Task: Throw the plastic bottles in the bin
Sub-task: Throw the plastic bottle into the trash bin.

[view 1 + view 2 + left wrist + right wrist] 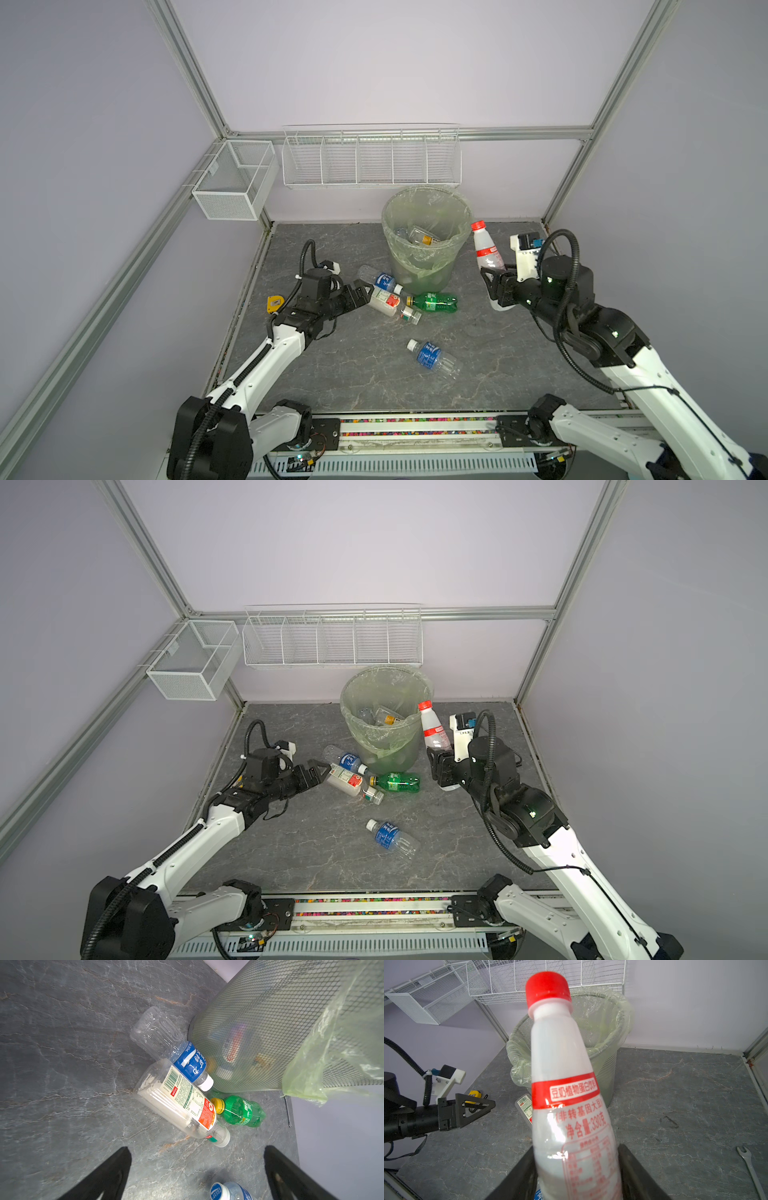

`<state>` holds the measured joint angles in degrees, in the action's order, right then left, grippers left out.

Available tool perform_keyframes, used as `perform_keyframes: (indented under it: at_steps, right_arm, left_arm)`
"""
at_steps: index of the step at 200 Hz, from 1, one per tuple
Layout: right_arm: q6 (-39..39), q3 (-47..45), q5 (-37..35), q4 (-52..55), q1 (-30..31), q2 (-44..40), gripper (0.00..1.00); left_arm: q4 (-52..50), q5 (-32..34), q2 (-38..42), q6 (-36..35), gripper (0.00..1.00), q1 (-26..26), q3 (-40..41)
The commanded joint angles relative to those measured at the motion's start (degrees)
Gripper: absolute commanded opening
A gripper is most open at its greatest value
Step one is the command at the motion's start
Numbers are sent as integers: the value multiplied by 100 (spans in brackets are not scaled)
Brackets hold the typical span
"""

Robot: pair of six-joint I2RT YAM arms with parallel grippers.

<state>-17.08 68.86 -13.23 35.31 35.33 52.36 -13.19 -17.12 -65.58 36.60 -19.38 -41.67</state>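
Observation:
The bin (428, 266) (386, 746) (604, 1028), pale green with a bag liner, stands at the back middle with a few plastic bottles (419, 237) inside. My right gripper (496, 286) (576, 1153) is shut on a white red-capped bottle (487, 249) (434, 729) (566, 1084), held upright just right of the bin. My left gripper (365, 291) (197, 1147) is open, slanting down above the floor, by three lying bottles: a blue-labelled one (380, 280) (176, 1051), a white-and-red-labelled one (386, 301) (182, 1101) and a green one (434, 302) (241, 1110). Another blue-labelled bottle (434, 357) lies nearer the front.
A yellow tape measure (273, 303) lies by the left arm. A wrench (749, 1169) lies on the floor at the right. A white mesh box (235, 178) hangs on the left frame and a long wire rack (372, 160) on the back frame.

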Motion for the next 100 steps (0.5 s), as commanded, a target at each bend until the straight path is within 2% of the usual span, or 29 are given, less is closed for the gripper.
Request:
perform_keyframes:
  at_steps: [1, 28, 56, 78, 100]
  right_arm:
    - [48, 231, 42, -339, -26, 263, 61]
    - [245, 1066, 244, -497, -27, 1063, 61]
    - [503, 2283, 297, -681, -27, 2283, 62]
    - [707, 3352, 255, -642, -90, 3382, 69]
    - [820, 4600, 211, -30, -239, 4412, 73]
  left_arm:
    - [-33, 86, 12, -113, 99, 27, -123]
    - [-25, 73, 4, -109, 99, 24, -121]
    - [-36, 49, 39, -72, 99, 27, -126]
    - [-111, 42, 148, -43, 99, 30, -140]
    - [-161, 74, 360, 7, 99, 24, -85]
